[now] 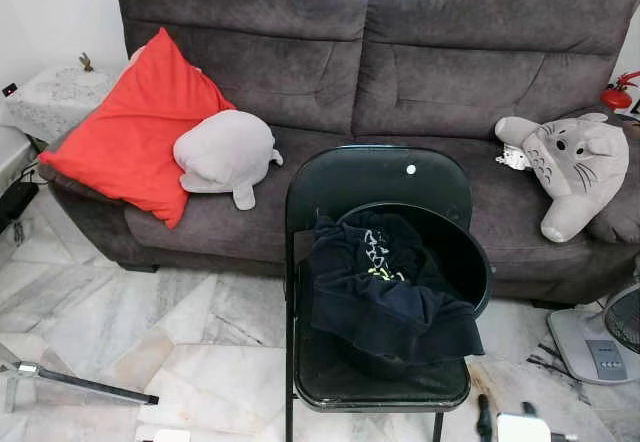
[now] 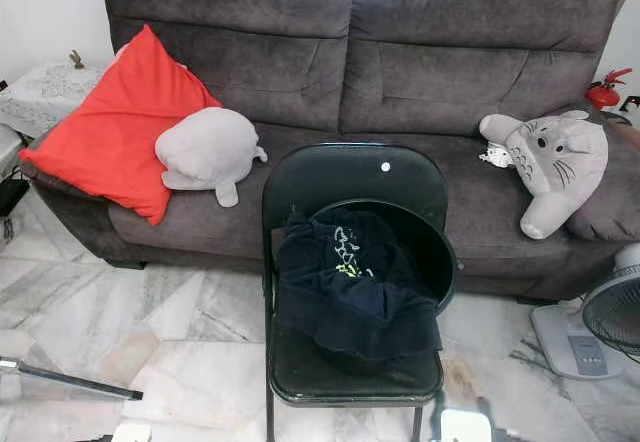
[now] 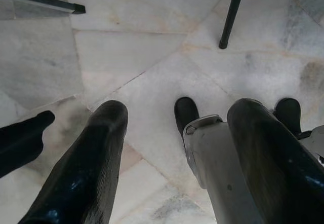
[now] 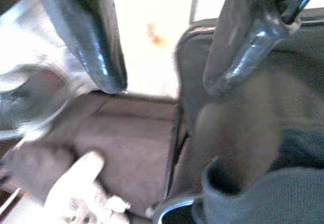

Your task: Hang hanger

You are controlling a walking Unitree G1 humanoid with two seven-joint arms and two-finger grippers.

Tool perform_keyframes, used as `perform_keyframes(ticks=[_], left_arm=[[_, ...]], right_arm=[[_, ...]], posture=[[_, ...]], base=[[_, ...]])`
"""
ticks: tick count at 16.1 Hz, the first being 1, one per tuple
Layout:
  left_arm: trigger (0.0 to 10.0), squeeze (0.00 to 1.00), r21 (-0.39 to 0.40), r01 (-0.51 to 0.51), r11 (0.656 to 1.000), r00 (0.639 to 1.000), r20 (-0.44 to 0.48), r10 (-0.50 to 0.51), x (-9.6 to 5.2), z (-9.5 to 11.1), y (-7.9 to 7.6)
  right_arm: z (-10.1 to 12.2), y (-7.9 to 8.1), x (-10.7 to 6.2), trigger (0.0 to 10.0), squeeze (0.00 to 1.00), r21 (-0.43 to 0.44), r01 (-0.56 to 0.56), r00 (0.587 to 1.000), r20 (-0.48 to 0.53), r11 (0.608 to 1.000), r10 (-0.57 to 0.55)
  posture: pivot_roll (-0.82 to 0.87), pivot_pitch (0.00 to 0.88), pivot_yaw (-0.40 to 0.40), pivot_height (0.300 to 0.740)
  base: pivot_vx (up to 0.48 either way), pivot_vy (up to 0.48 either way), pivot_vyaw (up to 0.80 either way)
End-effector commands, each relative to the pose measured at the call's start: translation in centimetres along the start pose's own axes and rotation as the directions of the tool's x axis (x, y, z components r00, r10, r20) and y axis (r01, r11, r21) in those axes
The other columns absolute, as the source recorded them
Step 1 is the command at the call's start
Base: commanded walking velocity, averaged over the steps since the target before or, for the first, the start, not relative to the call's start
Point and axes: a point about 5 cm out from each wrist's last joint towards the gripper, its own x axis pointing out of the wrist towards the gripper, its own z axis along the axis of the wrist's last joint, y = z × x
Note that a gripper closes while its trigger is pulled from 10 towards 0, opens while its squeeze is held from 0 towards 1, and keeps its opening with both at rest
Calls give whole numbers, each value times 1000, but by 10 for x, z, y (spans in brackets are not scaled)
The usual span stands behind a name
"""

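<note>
A black folding chair [image 1: 370, 177] stands before a grey sofa [image 1: 420, 72]. On its seat a black basin [image 1: 472, 252] lies tipped, holding a dark crumpled garment [image 1: 385, 297] with pale print. My left gripper [image 3: 177, 112] hangs low over the marble floor, open, with nothing between its fingers [image 3: 96, 153]. My right gripper [image 4: 164, 84] is open too, pointing at the chair's back and the sofa; that view is blurred. Its white wrist [image 1: 525, 425] shows at the lower edge, right of the chair's front legs.
The sofa holds a red cushion [image 1: 135, 127], a grey plush [image 1: 225, 152] and a grey-and-white plush [image 1: 570, 167]. A white fan [image 1: 600, 337] stands at the right. A dark metal bar [image 1: 85, 386] lies on the floor at the left.
</note>
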Motion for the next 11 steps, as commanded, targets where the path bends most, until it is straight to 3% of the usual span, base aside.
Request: perform_keyframes(ticks=[1, 3, 4, 11], left_arm=[[10000, 0, 18, 5, 1000, 1000, -30, -4, -1, -6, -1], [10000, 0, 19, 6, 1000, 1000, -29, -6, -1, -5, -2], [10000, 0, 19, 6, 1000, 1000, -30, -6, -1, -5, -2], [10000, 0, 17, 6, 1000, 999, -51, -6, -2, -10, -3]], right_arm=[[8, -9, 4, 10000, 1000, -57, 33, 999, 25, 998, -32], [18, -16, 12, 10000, 1000, -184, 65, 997, 51, 981, -57], [20, -19, 18, 10000, 0, -241, 74, 997, 49, 968, -64], [28, -6, 31, 10000, 0, -352, -20, 999, 36, 936, 35]], posture=[[-135, 53, -6, 740], [-134, 44, -8, 740], [-135, 39, -7, 740], [-130, 37, -8, 740]], base=[[0, 0, 0], [0, 0, 0], [0, 0, 0], [0, 0, 0]])
